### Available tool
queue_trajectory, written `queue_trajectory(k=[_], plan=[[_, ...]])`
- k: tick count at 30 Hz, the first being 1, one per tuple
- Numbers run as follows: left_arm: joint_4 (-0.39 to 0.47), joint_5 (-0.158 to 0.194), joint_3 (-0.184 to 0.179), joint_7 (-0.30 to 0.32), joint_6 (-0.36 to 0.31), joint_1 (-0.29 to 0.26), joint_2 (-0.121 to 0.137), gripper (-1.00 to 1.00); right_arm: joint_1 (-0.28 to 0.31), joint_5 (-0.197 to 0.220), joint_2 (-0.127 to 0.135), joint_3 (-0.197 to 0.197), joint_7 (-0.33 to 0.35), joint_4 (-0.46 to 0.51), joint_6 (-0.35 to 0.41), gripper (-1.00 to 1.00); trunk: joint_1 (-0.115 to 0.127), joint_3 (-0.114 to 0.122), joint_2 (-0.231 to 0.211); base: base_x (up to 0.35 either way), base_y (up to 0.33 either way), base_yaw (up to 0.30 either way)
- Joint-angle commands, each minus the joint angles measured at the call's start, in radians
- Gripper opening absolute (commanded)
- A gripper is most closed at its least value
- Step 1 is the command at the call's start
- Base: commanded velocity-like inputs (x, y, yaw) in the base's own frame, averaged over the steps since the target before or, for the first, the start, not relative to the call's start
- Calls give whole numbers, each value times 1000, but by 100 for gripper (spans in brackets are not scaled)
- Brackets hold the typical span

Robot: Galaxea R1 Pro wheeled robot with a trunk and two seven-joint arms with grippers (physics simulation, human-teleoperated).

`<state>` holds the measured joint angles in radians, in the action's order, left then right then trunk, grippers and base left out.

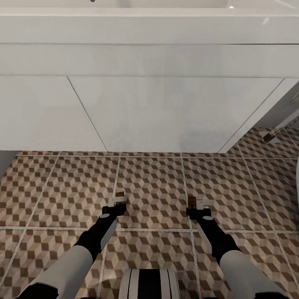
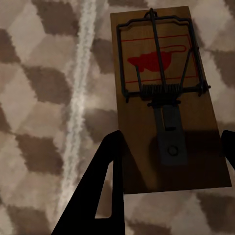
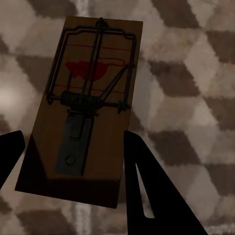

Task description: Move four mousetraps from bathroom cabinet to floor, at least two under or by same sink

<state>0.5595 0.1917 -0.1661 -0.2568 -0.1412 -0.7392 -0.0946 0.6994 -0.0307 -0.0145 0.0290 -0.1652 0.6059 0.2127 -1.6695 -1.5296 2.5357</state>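
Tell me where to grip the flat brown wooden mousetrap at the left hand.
Grip the brown wooden mousetrap across its long edges at the bare end behind the spring, coming from above. It is a flat slab, and the wire bar covers the far end.

Both arms have pale grey forearm shells and black wrists. The left gripper [image 1: 117,202] and right gripper [image 1: 198,204] have pale bodies and black wedge-shaped fingers [image 2: 100,196].
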Motion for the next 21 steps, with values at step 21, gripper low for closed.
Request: queue_trajectory(k=[21], plan=[[2, 9, -7, -10, -5, 0, 1, -100, 0, 2, 1, 2, -2, 2, -2, -100, -4, -35, 2, 0, 0, 0]])
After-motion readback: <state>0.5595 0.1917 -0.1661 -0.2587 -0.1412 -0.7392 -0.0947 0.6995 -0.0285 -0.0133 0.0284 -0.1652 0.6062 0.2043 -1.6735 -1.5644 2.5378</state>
